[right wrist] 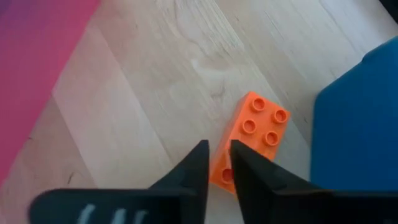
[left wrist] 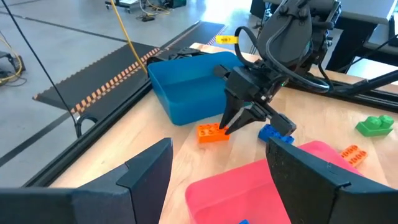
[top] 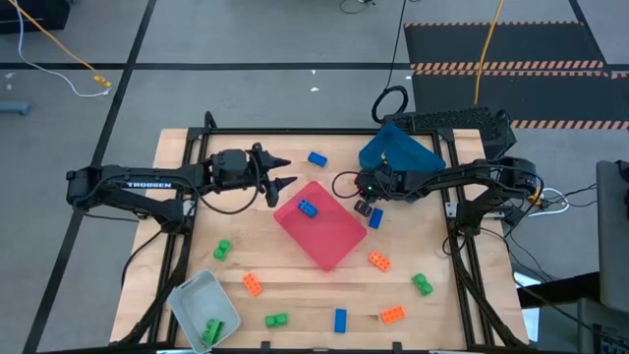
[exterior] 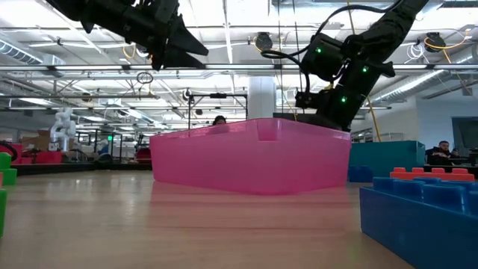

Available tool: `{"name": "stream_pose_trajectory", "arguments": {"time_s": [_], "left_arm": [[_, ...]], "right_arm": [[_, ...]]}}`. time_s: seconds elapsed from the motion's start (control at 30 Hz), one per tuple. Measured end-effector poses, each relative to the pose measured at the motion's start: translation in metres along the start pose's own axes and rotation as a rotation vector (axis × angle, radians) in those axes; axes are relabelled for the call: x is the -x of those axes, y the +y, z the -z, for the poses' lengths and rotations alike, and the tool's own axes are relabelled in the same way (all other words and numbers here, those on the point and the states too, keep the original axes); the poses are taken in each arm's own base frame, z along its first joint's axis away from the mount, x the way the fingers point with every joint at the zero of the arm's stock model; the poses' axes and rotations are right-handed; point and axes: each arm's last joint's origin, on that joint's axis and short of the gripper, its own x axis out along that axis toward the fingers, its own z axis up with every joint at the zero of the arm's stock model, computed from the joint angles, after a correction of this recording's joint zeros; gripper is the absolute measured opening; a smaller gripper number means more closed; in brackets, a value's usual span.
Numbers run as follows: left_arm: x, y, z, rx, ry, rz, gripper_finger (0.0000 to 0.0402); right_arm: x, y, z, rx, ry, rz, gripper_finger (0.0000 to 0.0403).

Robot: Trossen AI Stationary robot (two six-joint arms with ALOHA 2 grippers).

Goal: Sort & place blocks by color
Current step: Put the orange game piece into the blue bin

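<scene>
High view, left to right: grey tray (top: 197, 295) at the near left corner of the table (top: 295, 285) with a green brick (top: 212, 331) inside; another green brick (top: 222, 250) further in, an orange brick (top: 253, 285) and a green one (top: 276, 320) near the front edge. Left arm lies across the left side, left gripper (top: 280, 172) raised off the table, fingers spread wide, nothing between them, pointing toward the pink tray (top: 329, 241). Pink tray sits mid table, tilted diamond-wise, one blue brick (top: 309, 207) inside. Loose blue brick (top: 316, 158) behind the tray, another blue brick (top: 340, 320) at the front edge. Right of the pink tray: blue brick (top: 375, 218), orange bricks (top: 378, 261) and (top: 392, 315), green brick (top: 422, 285). Right gripper (right wrist: 216, 163) is down between the pink tray and the blue tray (top: 398, 150), fingers pinched to a narrow slit, tips at the near end of an orange brick (right wrist: 254, 142) lying flat on the wood just beside the blue tray; brick not clamped as far as visible. Low view: pink tray centre, right arm above it, blue brick close at the right edge
</scene>
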Motion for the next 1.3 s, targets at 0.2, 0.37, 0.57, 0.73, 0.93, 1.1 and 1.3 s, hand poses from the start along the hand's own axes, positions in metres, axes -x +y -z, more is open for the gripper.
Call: {"name": "stream_pose_trajectory", "arguments": {"time_s": [0.2, 0.37, 0.57, 0.73, 0.93, 1.1, 1.3], "left_arm": [[0.000, -0.003, 0.001, 0.004, 0.008, 0.010, 0.0257], [0.000, -0.003, 0.001, -0.001, 0.006, 0.010, 0.0257], [0.000, -0.004, 0.001, -0.001, 0.006, 0.014, 0.0257], [0.001, -0.005, 0.001, -0.007, 0.003, 0.020, 0.0257], [0.001, -0.005, 0.000, -0.015, 0.000, 0.020, 0.0257], [0.001, -0.005, 0.000, -0.014, -0.002, 0.020, 0.0257], [0.001, -0.005, 0.000, -0.014, -0.002, 0.019, 0.0257]], "right_arm": [[0.000, 0.000, 0.000, -0.004, -0.001, 0.001, 0.0172], [-0.001, -0.002, 0.000, -0.061, 0.002, 0.006, 0.0236], [-0.006, -0.007, 0.006, -0.121, 0.010, 0.022, 0.0253], [-0.009, -0.010, 0.010, -0.141, -0.022, 0.029, 0.0246], [-0.013, -0.010, 0.020, -0.176, -0.054, -0.011, 0.0228], [-0.014, -0.010, 0.023, -0.181, -0.054, -0.010, 0.0212], [-0.014, -0.010, 0.022, -0.169, -0.065, -0.016, 0.0192]]}}
